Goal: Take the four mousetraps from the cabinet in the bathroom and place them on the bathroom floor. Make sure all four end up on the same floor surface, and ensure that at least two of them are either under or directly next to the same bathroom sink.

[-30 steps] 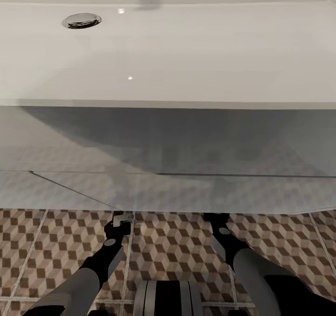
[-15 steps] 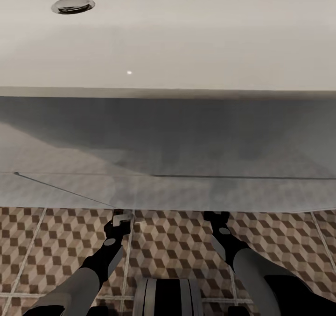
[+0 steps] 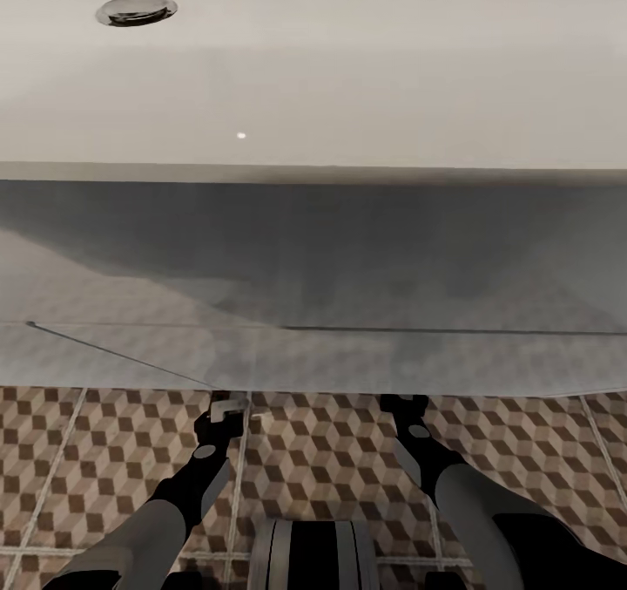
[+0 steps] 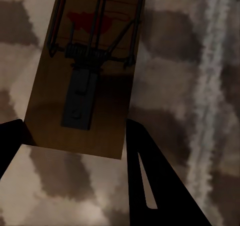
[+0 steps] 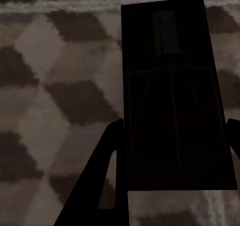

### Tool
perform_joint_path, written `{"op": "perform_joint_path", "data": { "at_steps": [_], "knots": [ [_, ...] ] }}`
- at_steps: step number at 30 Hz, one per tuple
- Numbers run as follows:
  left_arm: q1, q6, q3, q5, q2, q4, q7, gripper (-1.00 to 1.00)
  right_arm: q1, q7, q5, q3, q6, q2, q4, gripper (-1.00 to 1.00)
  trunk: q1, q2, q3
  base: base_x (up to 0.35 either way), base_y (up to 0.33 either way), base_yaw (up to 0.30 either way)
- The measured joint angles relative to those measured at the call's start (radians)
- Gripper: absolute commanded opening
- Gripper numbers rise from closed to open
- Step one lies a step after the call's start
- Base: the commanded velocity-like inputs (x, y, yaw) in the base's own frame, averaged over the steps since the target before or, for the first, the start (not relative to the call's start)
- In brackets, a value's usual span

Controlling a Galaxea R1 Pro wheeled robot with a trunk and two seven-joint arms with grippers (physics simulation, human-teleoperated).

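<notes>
Nothing has shifted in the last half second. Left pincer (image 4: 75, 151) grips one mousetrap (image 4: 85, 70), right pincer (image 5: 172, 151) another mousetrap (image 5: 175, 95), both low over the bathroom floor (image 3: 322, 450) beside the sink (image 3: 348, 76); release looks due.

Two mousetraps: one (image 4: 82, 70) between the fingers (image 4: 150, 181) of the left gripper (image 3: 228, 409), one (image 5: 175, 95) between the fingers (image 5: 102, 178) of the right gripper (image 3: 402, 403). Two grippers, two arms. One white sink (image 3: 348, 76) with one chrome drain (image 3: 137, 10). One tiled floor (image 3: 322, 459), cube-patterned, with several pale grout lines. No further traps countable on the tiles.
</notes>
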State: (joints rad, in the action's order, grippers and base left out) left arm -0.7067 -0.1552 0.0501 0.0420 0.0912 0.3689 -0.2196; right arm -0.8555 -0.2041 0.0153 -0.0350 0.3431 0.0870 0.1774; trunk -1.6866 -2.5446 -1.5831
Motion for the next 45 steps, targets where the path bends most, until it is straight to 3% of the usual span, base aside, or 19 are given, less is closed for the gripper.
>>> {"op": "perform_joint_path", "data": {
  "at_steps": [8, 45],
  "knots": [
    [0.0, 0.0, 0.0, 0.0, 0.0, 0.0, 0.0, -1.0, 0.0, 0.0, -0.001, 0.0, 0.0, 0.0, 0.0, -1.0, -0.003, -0.002, -0.027, 0.0, 0.0, 0.0],
    [0.0, -0.019, 0.001, 0.0, -0.002, 0.005, -0.002, -1.0, 0.0, 0.04, -0.005, 0.0, -0.007, 0.0, -0.011, -1.0, -0.003, -0.002, -0.027, 0.0, 0.0, 0.0]
  ]
}}
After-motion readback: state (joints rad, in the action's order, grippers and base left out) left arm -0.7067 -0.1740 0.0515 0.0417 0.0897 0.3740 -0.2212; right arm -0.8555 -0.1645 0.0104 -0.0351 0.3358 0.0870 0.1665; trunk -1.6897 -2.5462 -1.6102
